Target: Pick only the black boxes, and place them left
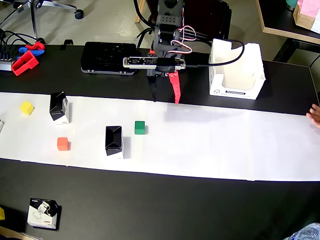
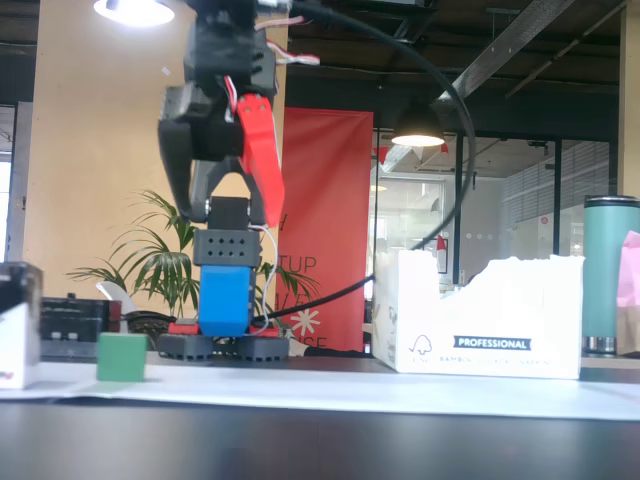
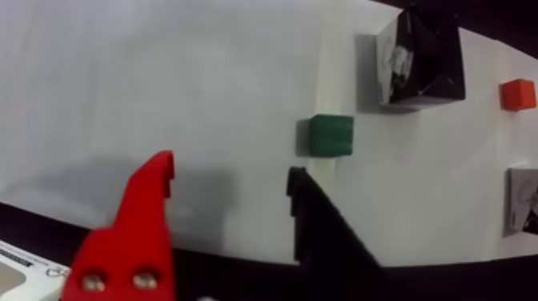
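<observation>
Two black boxes stand upright on the white paper strip (image 1: 210,135) in the overhead view: one (image 1: 114,141) near the middle-left, one (image 1: 59,107) further left. The wrist view shows the nearer black box (image 3: 420,56) at top right and the other black box (image 3: 524,200) cut off by the right edge. In the fixed view a black box (image 2: 18,325) sits at the left edge. My gripper (image 1: 165,100) (image 2: 232,215) (image 3: 232,172) hangs open and empty above the paper's far edge, right of both boxes, with a red finger (image 3: 148,216) and a black finger (image 3: 312,216).
A green cube (image 1: 140,127) (image 3: 331,134) lies beside the nearer box; an orange cube (image 1: 63,144) and a yellow cube (image 1: 27,107) lie left. A big white open carton (image 1: 235,70) stands back right. A small printed box (image 1: 44,212) sits bottom left. A hand (image 1: 315,115) shows at the right edge.
</observation>
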